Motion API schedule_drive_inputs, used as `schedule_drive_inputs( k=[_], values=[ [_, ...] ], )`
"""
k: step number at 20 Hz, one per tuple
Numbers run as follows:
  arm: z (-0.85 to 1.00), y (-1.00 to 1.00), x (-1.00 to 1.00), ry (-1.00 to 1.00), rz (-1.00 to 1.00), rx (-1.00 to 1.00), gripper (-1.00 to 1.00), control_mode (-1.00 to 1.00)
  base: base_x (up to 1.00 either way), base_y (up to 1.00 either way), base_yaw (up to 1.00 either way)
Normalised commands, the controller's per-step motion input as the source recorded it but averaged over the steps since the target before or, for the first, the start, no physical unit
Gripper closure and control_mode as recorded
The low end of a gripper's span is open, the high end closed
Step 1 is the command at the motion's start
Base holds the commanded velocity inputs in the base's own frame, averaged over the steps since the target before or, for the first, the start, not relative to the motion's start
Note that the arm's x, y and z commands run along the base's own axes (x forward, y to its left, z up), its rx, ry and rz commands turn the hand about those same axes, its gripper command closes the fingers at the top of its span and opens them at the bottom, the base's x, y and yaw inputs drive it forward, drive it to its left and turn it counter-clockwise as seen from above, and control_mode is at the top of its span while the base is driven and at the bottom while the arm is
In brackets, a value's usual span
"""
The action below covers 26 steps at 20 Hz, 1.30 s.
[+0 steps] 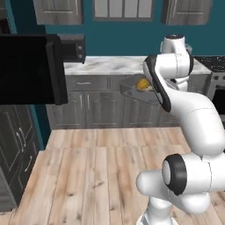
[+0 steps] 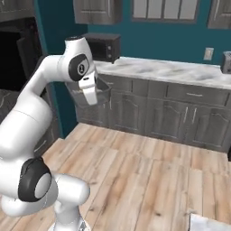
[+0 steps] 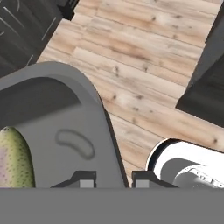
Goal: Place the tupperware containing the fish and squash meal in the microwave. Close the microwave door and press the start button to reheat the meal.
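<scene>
I have the tupperware (image 3: 65, 131) up in the air over the wood floor (image 1: 96, 176), well clear of the counter (image 1: 114, 65). In the hand view my claw (image 3: 113, 178) is pinched on its rim, one tip inside the wall and one outside, the jaws only narrowly apart. From the left base view the tupperware (image 1: 132, 91) shows as a grey tray beside the arm, level with the drawer fronts, with the yellow-orange meal (image 1: 142, 84) in it.

The microwave door (image 1: 30, 69) stands swung open at the left edge of the left base view, a broad black slab that takes up the space between me and the microwave (image 1: 74, 48), which is built into the tall grey cabinet at the left. The toaster oven with its knobs shows past the door; I cannot see into the microwave's cavity.

In the right base view the arm's hand covers the middle of the tupperware (image 2: 101, 92), so just its grey sides show. In the hand view the food is cut off at the left edge: I see one pale green-speckled piece and cannot tell which food it is.

Grey cabinets (image 2: 180, 117) run under the marble counter, more hang above, and a stove (image 1: 215, 79) stands at the right end.
</scene>
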Motion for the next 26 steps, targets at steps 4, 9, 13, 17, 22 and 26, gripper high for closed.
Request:
schedule_drive_inputs(
  k=[4, 9, 13, 17, 22, 26],
  values=[
    [0.00, 0.00, 0.00, 0.00, 0.00, 0.00, 1.00, 1.00, 1.00, -0.51, 0.50],
    [0.00, 0.00, 0.00, 0.00, 0.00, 0.00, 1.00, 1.00, 1.00, -0.28, 0.66],
    [0.00, 0.00, 0.00, 0.00, 0.00, 0.00, 1.00, 1.00, 1.00, -0.29, 0.66],
    [0.00, 0.00, 0.00, 0.00, 0.00, 0.00, 1.00, 1.00, 1.00, -0.47, 0.60],
    [0.00, 0.00, 0.00, 0.00, 0.00, 0.00, 1.00, 1.00, 1.00, -0.64, 0.55],
    [0.00, 0.00, 0.00, 0.00, 0.00, 0.00, 1.00, 1.00, 1.00, -0.49, 0.55]
  ],
)
